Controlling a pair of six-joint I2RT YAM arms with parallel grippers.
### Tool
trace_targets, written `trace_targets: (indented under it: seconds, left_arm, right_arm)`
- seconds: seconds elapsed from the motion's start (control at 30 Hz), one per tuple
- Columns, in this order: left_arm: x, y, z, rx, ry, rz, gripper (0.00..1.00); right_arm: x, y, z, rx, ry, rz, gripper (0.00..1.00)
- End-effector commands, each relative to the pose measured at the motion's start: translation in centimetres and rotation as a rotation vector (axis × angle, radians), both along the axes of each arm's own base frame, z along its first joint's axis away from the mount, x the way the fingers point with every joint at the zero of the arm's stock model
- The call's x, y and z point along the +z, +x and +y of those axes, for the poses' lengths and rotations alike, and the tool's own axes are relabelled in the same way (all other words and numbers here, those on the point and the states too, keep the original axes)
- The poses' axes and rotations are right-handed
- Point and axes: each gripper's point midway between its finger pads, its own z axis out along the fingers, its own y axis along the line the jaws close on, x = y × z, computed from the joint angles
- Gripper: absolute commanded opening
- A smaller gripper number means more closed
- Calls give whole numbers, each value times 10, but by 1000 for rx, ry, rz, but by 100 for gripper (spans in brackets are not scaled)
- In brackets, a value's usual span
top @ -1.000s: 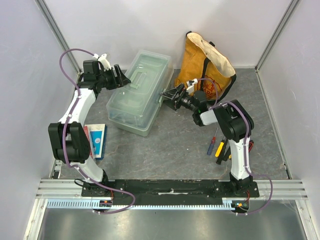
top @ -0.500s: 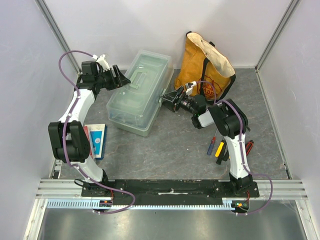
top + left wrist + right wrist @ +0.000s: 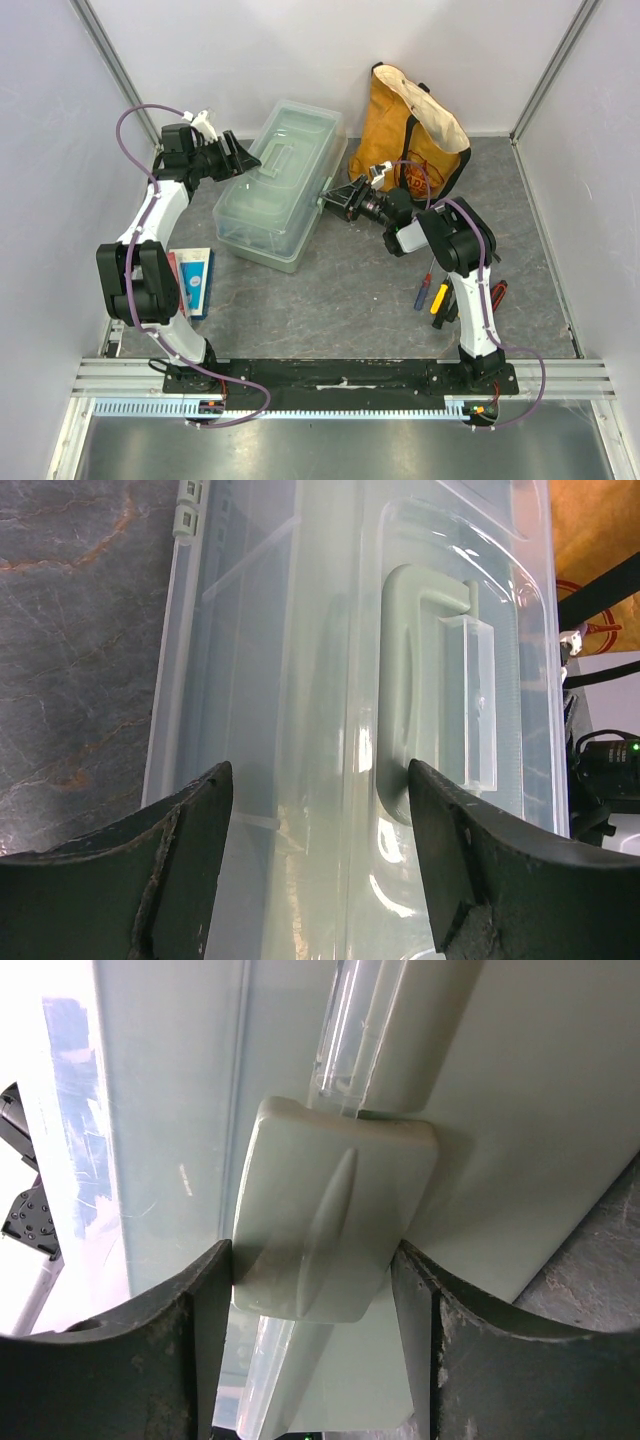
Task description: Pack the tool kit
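Observation:
The pale green toolbox (image 3: 268, 200) lies closed on the table, its clear lid (image 3: 300, 660) down and its handle (image 3: 398, 700) folded flat. My left gripper (image 3: 240, 158) is open over the lid's left edge (image 3: 320, 780), one finger beside the handle. My right gripper (image 3: 336, 197) is at the box's right end. In the right wrist view its fingers (image 3: 200, 1340) stand on both sides of the green latch (image 3: 330, 1210) and press against it. Small red, yellow and black-handled tools (image 3: 436, 293) lie on the table by the right arm.
A mustard-yellow tote bag (image 3: 412, 125) stands behind the right gripper, close to the box. Flat red and blue packets (image 3: 190, 280) lie by the left arm's base. White walls close the table on the left, back and right.
My right gripper has closed partway around the latch. The left gripper has barely moved.

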Motion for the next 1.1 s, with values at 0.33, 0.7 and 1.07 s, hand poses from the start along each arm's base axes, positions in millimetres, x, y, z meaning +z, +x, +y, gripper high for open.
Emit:
trace_targets:
  seconds: [0.33, 0.7, 1.07]
  left_arm:
    - [-63, -58, -55, -154, -129, 328, 73]
    - [-76, -57, -53, -115, -93, 353, 73]
    - [-92, -54, -42, -43, -33, 385, 72]
  right_arm:
    - [43, 2, 26, 24, 49, -114, 48]
    - [27, 9, 22, -29, -61, -36, 34]
    - [6, 13, 17, -55, -181, 27, 33]
